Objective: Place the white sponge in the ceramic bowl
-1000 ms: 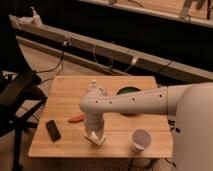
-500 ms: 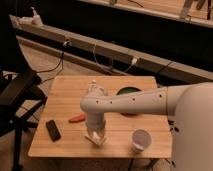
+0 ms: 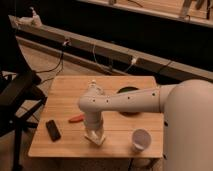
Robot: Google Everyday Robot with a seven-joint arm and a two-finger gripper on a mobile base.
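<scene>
Arm moved; hand point(image 3: 94, 133) over white sponge point(image 3: 98, 141), outside ceramic bowl point(image 3: 125, 90).

White tubular arm point(image 3: 131, 101), dark dots, end effector point(image 3: 95, 136) at table point(image 3: 62, 92)

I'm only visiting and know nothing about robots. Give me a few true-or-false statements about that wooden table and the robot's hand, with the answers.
1. The gripper is down low over the front part of the wooden table. True.
2. The white sponge lies in the ceramic bowl. False: it is at the gripper, well away from the bowl.
3. The white paper cup stands upright near the table's front edge. True.
4. The black object sits inside the cup. False: it lies flat on the table.
5. The robot's arm covers part of the bowl. True.
</scene>
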